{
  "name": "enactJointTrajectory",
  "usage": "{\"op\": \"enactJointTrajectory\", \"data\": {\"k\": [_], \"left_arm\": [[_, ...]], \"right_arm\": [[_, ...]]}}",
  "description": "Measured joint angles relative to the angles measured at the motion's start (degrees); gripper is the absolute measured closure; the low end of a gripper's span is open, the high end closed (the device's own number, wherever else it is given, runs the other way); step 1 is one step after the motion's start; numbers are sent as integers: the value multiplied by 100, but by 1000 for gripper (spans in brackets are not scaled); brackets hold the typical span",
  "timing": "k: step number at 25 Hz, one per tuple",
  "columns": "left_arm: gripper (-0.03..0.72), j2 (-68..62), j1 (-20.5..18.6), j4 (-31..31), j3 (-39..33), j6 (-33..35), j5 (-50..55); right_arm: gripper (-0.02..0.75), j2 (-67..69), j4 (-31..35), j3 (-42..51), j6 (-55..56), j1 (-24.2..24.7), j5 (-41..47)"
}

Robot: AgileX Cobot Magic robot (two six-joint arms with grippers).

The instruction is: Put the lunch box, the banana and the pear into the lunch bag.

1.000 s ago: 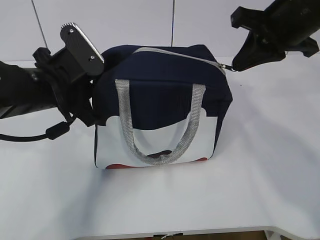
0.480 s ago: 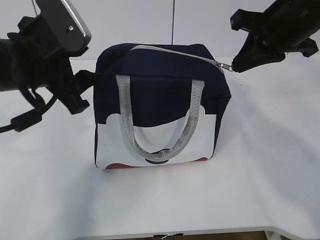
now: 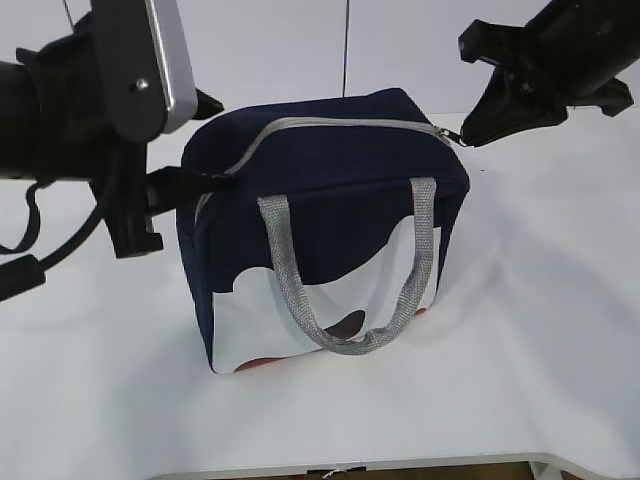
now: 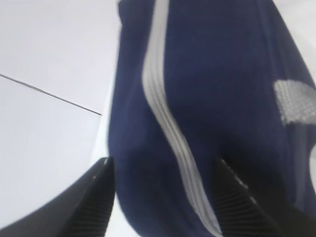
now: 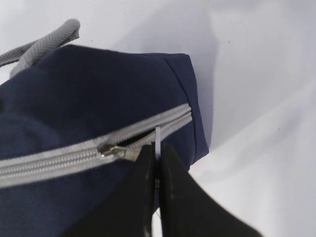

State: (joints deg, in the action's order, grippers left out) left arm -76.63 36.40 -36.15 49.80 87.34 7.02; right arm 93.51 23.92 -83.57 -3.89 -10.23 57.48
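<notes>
The navy lunch bag (image 3: 330, 180) stands mid-table, turned at a slant, with its grey zipper (image 3: 340, 125) closed along most of the top. My left gripper (image 3: 212, 142) is open and straddles the bag's left end (image 4: 197, 98). In the left wrist view one finger (image 4: 96, 197) stands just clear of the fabric and the other (image 4: 237, 200) lies against it. My right gripper (image 5: 157, 148) is shut on the thin metal ring pull (image 5: 157, 136) at the zipper's right end, next to the slider (image 5: 111, 149). The lunch box, the banana and the pear are out of view.
Grey webbing handles (image 3: 350, 290) hang down the bag's white front panel. White tabletop (image 3: 540, 330) surrounds the bag, with its front edge (image 3: 400, 465) near the bottom of the exterior view. A white wall with dark seams (image 3: 346, 45) stands behind.
My left gripper has opened, risen and now spans the bag's left end. The bag has turned, its front face swinging to a slant. The right gripper has held still on the ring pull.
</notes>
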Motion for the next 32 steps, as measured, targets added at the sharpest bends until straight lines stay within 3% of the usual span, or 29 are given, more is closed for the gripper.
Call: {"op": "enactJointTrajectory", "data": {"k": [7,12,18,22,32], "left_arm": [[235,153,22,-6,656,0,612],[235,167,109,-442,1126,0,1486],[235,-50,490,-685,1277,38,1798],[236,-431,811,-675,1277,82,1737],[235,-1136,862,-516,1277,116,737]], "right_arm": [[720,32,44,0,-44,0,0],[720,68,163,0,-127,0,0],[720,68,232,0,-206,0,-20],[720,68,232,0,-217,0,-20],[720,68,245,0,-335,0,1]]}}
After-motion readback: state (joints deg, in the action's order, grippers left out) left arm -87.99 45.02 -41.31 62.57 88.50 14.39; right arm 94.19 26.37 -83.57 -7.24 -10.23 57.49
